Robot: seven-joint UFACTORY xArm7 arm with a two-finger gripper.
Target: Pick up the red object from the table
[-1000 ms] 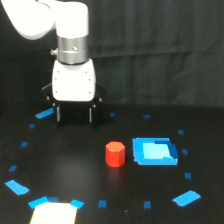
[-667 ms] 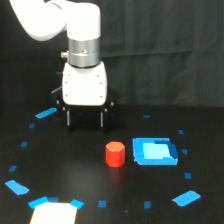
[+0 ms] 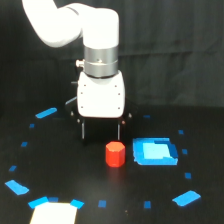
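Red object (image 3: 115,153) sits upright on the table (image 3: 65,175), just beside the blue tray (image 3: 155,152) on the exterior view's left, and nothing grips it. I've got the gripper (image 3: 101,135) hanging behind it, fingers spread apart, one dark finger (image 3: 83,131) showing each side. My worry: from this angle I can't judge depth, so if I descend off-centre a fingertip could clip the block, tipping it or shoving it against the tray.
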